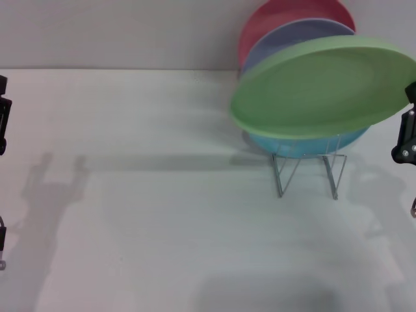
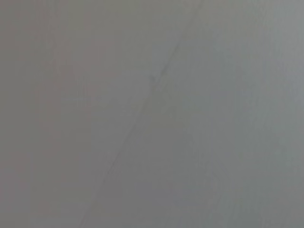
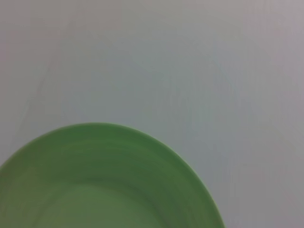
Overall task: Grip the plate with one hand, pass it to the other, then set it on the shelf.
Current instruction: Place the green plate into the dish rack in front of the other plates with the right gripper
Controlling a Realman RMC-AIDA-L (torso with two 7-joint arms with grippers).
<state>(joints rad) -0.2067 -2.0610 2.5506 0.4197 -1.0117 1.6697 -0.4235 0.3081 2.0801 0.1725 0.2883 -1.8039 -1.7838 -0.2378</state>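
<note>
The green plate (image 1: 322,84) hangs tilted just above the wire shelf (image 1: 309,166), in front of the lavender plate (image 1: 292,36), its far edge meeting the right gripper (image 1: 408,127); whether those fingers pinch the rim I cannot tell. It looks stiff, light and smooth, so the rim is the likely hold. The left gripper (image 1: 2,117) waits well apart from the shelf, its fingers unreadable.

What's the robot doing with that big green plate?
The right gripper, at the right edge of the head view, holds the green plate tilted in the air above the wire shelf. Blue, lavender and pink plates already stand in the shelf. The left gripper waits far off on the left.
</note>
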